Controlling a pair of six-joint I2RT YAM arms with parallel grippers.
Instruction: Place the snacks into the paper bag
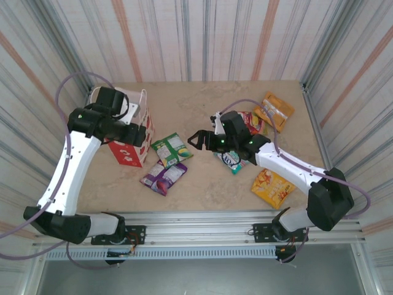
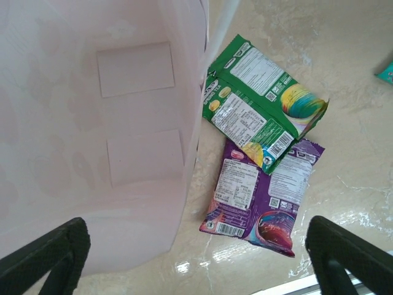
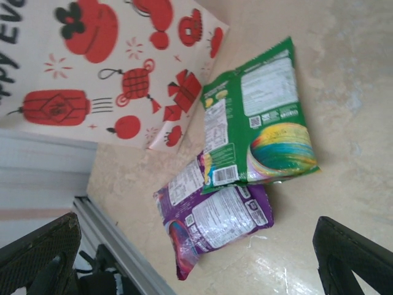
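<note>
From above, the right gripper (image 1: 198,140), wide open and empty, sits mid-frame with the green packet (image 1: 172,149) just to its left and the purple packet (image 1: 164,177) lower left, both between it and the paper bag (image 1: 130,152). The left wrist view has the left gripper (image 2: 196,264) equally spread and empty, the bag's pale wall at left. In the right wrist view the green packet's long axis runs top to bottom, across the jaws' closing line, so this gripper looks the better placed.
</note>
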